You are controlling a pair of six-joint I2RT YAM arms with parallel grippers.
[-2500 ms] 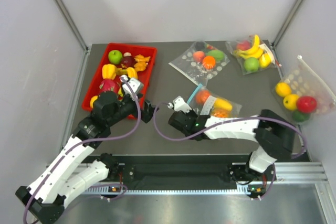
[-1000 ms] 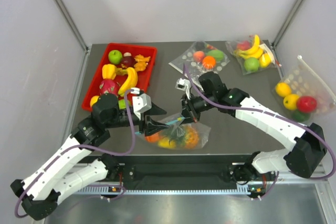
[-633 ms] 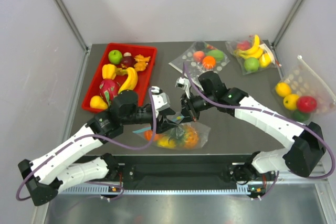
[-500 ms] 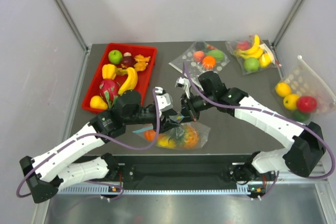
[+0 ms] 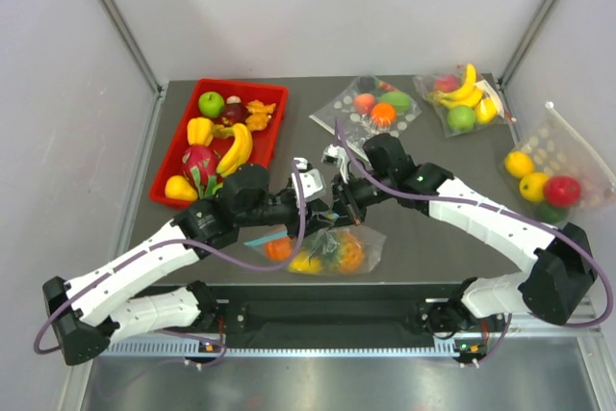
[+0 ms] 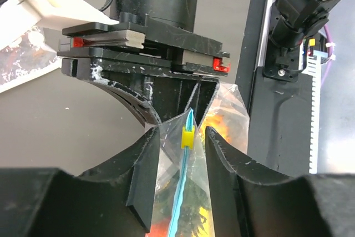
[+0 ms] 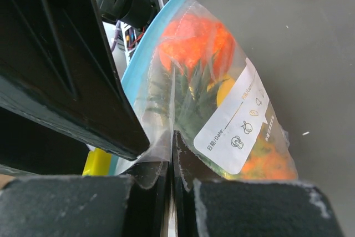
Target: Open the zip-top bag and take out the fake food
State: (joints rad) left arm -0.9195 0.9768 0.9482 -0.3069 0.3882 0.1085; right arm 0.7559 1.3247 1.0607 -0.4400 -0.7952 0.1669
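Left wrist: zip-top bag (image 6: 180, 190) stands between left tool's (image 6: 178, 137) parted fingers.

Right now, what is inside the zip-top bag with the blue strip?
Through the clear zip-top bag I see fake food: an orange fruit, green pineapple leaves and a yellow piece. The white label and the right hand cover the rest.

sticker: white label (image 7: 237, 121) on the clear film of the zip-top bag (image 7: 195, 43), right wrist view
words: "日期/date:" along the label's lower left side
signs: a row of small black pictograms beside the date line, too small to tell apart
other print: another line at the label's upper edge, unreadable
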